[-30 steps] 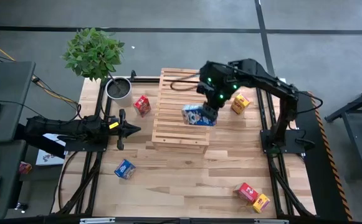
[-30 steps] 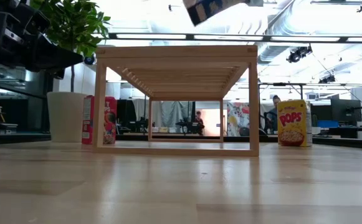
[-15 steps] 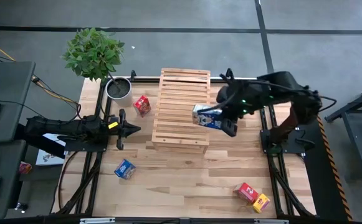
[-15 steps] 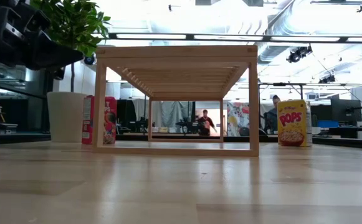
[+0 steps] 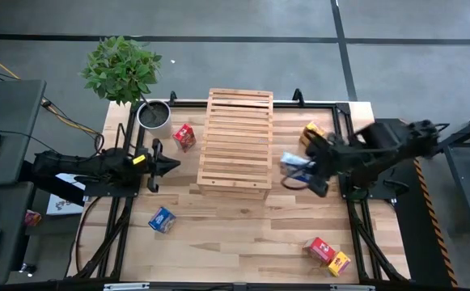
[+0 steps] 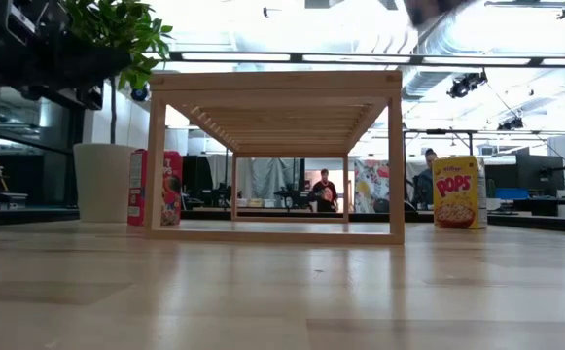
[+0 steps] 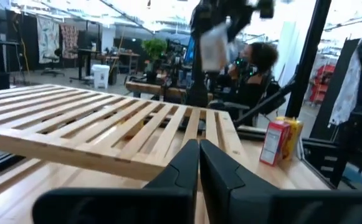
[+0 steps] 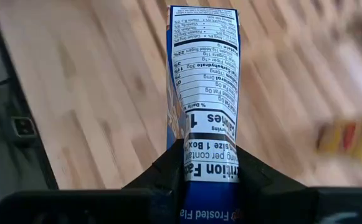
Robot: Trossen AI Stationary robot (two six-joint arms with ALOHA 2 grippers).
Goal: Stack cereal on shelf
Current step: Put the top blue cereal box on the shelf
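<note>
The shelf (image 5: 236,141) is a pale slatted rack standing mid-table. My right gripper (image 5: 302,171) hangs just right of the shelf, above the table, shut on a blue cereal box (image 5: 294,166), whose white nutrition panel (image 8: 204,81) faces the wrist camera. Other cereal boxes rest on the table: a red one (image 5: 184,136) left of the shelf, a blue one (image 5: 162,219) at the near left, a yellow one (image 5: 311,132) at the far right, and a red (image 5: 320,248) and a yellow (image 5: 339,263) one at the near right. My left gripper (image 5: 155,166) waits shut left of the shelf. My right gripper pinches the blue box between its two fingers (image 8: 159,171), one on each broad face, at the box's end nearest the wrist (image 8: 209,163). The fingers slant down from the table's right side and lie along the box. It hangs lifted clear of table and shelf.
A potted plant (image 5: 125,71) with a white pot (image 5: 154,115) stands at the far left corner. Bare plank table (image 5: 243,226) lies in front of the shelf. Metal arm frames run along the table's left and right edges. A person (image 6: 323,185) shows far behind the table.
My right gripper has swung from above the shelf's top toward the table's right edge, carrying the blue box clear off the shelf and turning as it went; the box stays held and lifted. My left gripper has tipped up a little in place.
</note>
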